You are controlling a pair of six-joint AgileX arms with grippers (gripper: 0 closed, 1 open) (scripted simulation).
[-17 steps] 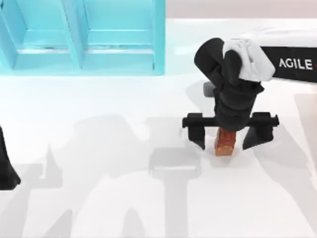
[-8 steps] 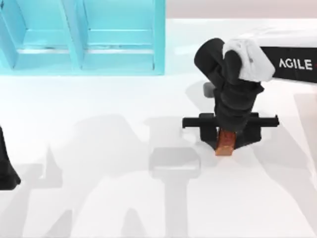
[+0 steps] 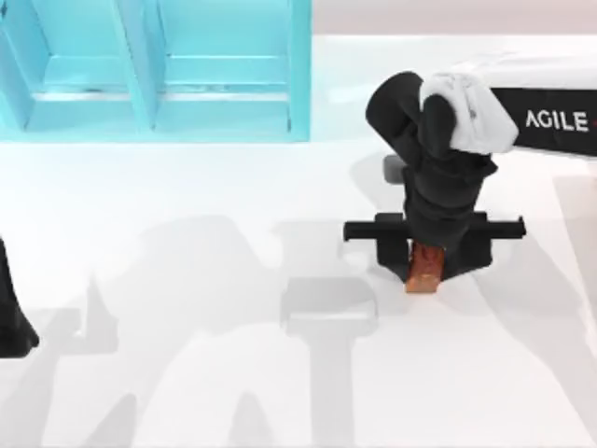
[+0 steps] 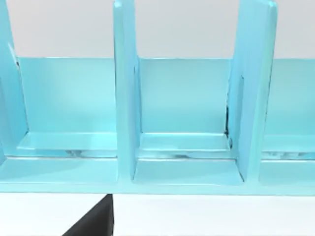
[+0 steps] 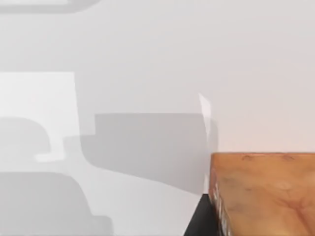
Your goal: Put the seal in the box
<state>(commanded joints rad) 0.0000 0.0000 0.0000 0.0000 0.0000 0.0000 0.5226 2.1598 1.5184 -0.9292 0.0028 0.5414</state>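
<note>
The right hand (image 3: 432,254) has squeezed its fingers in from wide apart, and now they pinch the seal (image 3: 424,270).

bare white table (image 3: 233,373) between right gripper (image 3: 431,254) and tall-walled turquoise compartmented box (image 3: 154,70); dividers upright.

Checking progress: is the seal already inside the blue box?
No, the seal sits on the table between the right gripper's fingers, away from the box.
</note>
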